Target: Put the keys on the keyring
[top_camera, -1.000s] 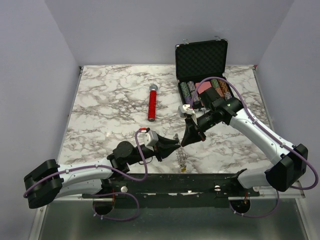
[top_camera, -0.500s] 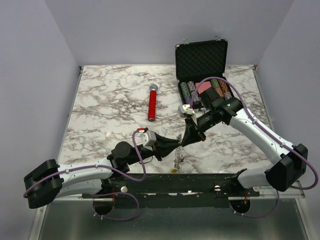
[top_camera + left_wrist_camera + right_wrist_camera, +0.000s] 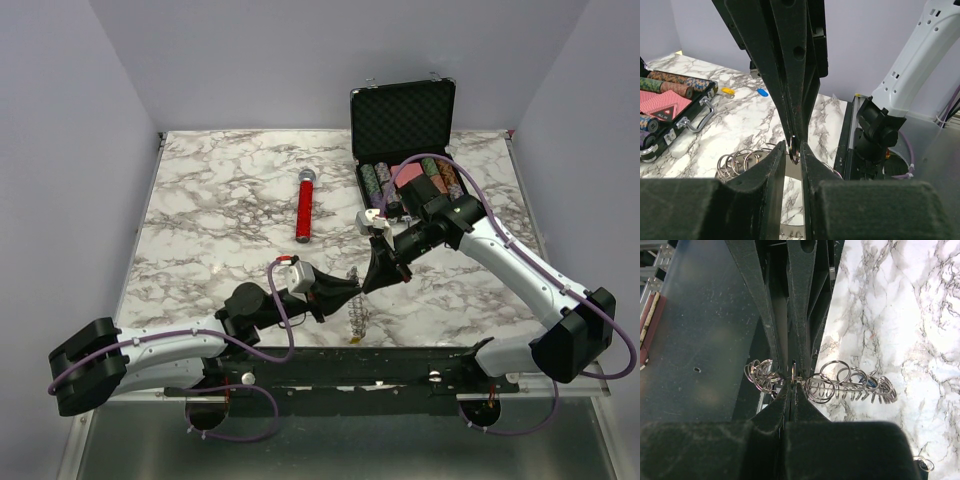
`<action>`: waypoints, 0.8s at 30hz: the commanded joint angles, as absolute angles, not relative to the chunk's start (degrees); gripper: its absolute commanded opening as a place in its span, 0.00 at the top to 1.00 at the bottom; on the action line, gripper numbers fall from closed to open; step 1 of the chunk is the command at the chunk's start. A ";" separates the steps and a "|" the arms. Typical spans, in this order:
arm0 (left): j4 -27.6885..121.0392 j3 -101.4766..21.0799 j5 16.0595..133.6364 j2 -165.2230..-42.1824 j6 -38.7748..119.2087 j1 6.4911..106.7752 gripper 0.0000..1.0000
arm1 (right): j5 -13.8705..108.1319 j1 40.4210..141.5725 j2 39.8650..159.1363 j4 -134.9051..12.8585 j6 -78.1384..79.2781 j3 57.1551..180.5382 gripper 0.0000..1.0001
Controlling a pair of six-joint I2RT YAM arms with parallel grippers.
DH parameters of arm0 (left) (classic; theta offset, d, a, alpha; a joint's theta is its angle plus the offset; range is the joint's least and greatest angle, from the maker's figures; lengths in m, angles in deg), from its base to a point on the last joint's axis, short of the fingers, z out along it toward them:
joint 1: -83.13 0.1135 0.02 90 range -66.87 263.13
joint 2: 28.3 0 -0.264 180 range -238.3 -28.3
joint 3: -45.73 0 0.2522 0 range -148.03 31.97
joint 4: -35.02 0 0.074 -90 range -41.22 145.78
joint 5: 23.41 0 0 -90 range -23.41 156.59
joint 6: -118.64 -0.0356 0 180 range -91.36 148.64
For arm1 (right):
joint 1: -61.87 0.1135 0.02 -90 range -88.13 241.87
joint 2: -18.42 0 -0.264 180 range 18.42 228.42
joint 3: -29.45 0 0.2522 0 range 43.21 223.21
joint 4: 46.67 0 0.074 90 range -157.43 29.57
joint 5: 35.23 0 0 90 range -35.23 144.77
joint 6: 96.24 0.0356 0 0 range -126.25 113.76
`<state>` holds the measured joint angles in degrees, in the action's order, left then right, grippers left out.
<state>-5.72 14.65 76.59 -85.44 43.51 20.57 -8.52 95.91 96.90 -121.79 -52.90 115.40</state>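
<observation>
The keyring is a chain of thin metal rings that hangs between both grippers above the table's near edge, with a small yellow tag at its low end. My left gripper points right, its jaws close around one ring. My right gripper meets it tip to tip and is shut on the same part of the chain. Rings fan out on both sides, with a blue bit among them. A small blue piece and a yellow piece lie far off on the marble. I cannot see a black-headed key.
A red-handled microphone lies mid-table. An open black case of poker chips stands at the back right, behind the right arm. A loose small ring lies on the marble. The black base rail runs just below the grippers.
The hanging chain and its yellow tag swung left, then a little back to the right. My left gripper rose slightly and settled back. The right arm has hardly moved.
</observation>
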 commanded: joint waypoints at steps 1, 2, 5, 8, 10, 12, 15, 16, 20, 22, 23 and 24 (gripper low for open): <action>-5.89 14.57 78.45 -85.95 43.93 20.99 0.75 | -9.83 95.80 97.26 -122.65 -53.70 117.48 1.00; -5.98 14.48 78.45 -85.95 44.02 21.08 0.76 | -9.83 95.80 97.26 -122.65 -53.71 117.48 1.00; -5.80 14.31 78.71 -85.95 43.84 21.08 0.80 | -9.91 95.80 97.26 -122.74 -53.71 117.57 1.00; -5.89 14.30 78.98 -85.95 43.84 21.17 0.87 | -9.92 95.80 97.35 -122.65 -53.71 117.57 1.00; -6.06 14.30 79.33 -85.95 43.84 21.26 1.00 | -10.00 95.80 97.35 -122.74 -53.71 117.48 1.00; -5.98 14.39 79.51 -86.04 43.84 21.26 1.00 | -9.92 95.80 97.34 -122.74 -53.79 117.57 1.00; -6.06 14.39 79.59 -86.04 43.93 21.43 1.00 | -10.09 95.71 97.34 -122.74 -53.79 117.57 1.00; -5.89 14.48 79.42 -85.95 44.02 21.35 1.00 | -10.09 95.79 97.35 -122.74 -53.79 117.57 1.00; -5.54 15.09 77.40 -84.90 44.46 21.35 1.00 | -10.53 95.80 97.17 -122.39 -53.36 117.31 0.84; -5.71 15.80 76.96 -83.94 44.98 21.61 1.00 | -10.62 95.80 96.82 -122.39 -53.27 117.39 0.57; -6.06 16.15 77.13 -83.32 45.25 21.87 1.00 | -10.44 95.62 96.56 -122.39 -52.92 117.39 0.49; -6.93 16.76 77.57 -82.79 45.42 21.96 1.00 | -10.44 95.18 96.12 -122.48 -52.83 117.39 0.45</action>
